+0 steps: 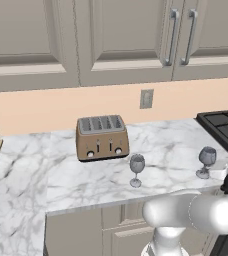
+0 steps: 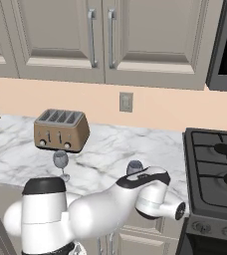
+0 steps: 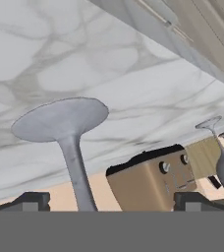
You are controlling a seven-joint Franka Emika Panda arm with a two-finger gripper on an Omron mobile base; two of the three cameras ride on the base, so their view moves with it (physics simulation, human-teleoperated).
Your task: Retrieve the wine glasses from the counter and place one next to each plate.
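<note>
Nearest wine glass: stem between our wide-open claw, ungripped. Second glass stands by toaster on table. We judge the first pickup in hand; closing comes next.

White arm reached forward low along the counter front, elbow bent, forearm angled right, wrist rolled so the hand camera looked upside down. Gripper jaws stood wide apart, both dark fingertips low, nothing clamped.

Counter: polished white marble, grey veining. Wine glasses: clear, grey-tinted glass, smooth. Toaster: brushed bronze metal. Cabinet doors: matt beige panels; handles satin metal.
</note>
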